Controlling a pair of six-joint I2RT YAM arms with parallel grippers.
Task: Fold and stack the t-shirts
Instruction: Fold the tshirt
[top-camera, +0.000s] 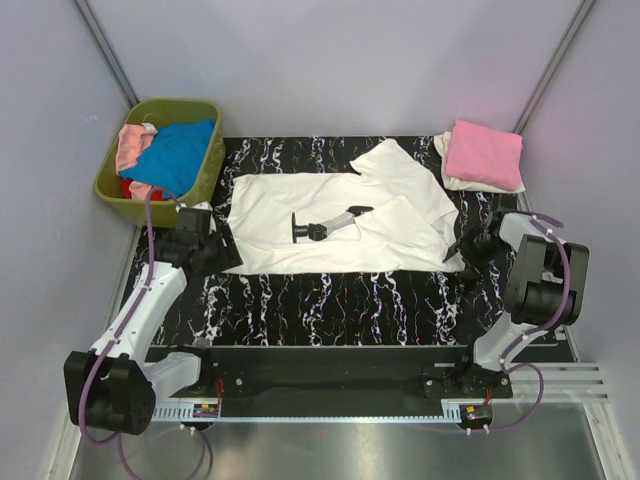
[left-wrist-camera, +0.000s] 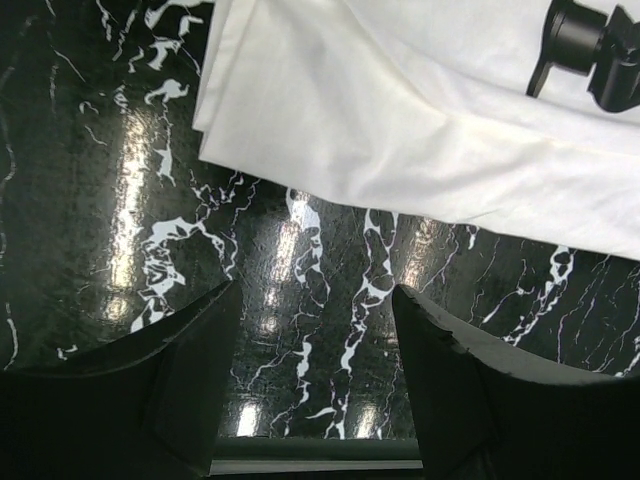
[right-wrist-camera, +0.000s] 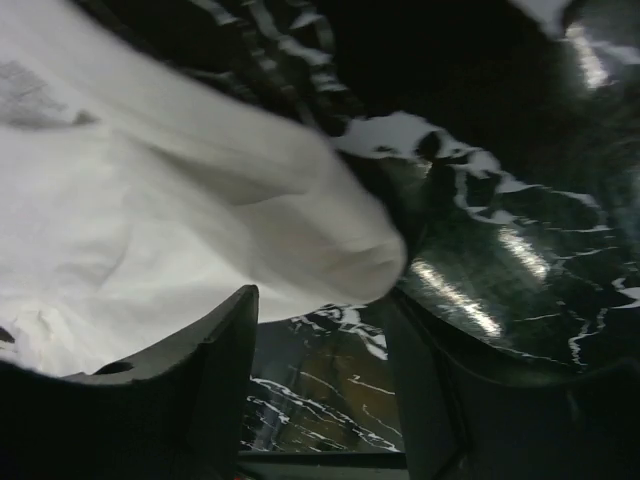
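Observation:
A white t-shirt (top-camera: 330, 215) with a black-and-grey robot-arm print (top-camera: 325, 225) lies spread across the black marbled table (top-camera: 330, 300), its right part folded over itself. My left gripper (top-camera: 222, 243) sits at the shirt's left edge, open. In the left wrist view the gripper (left-wrist-camera: 315, 290) has only bare table between its fingers and the shirt's hem (left-wrist-camera: 400, 120) lies just ahead. My right gripper (top-camera: 462, 247) is at the shirt's right end, open. In the right wrist view a rounded fold of white cloth (right-wrist-camera: 180, 200) lies just beyond the gripper (right-wrist-camera: 320, 300), not pinched.
An olive-green basket (top-camera: 110, 185) at the back left holds blue (top-camera: 180, 155), pink (top-camera: 130, 145) and red (top-camera: 130, 188) shirts. A folded pink shirt (top-camera: 485, 155) rests on a cream one (top-camera: 445, 150) at the back right. Grey walls surround the table.

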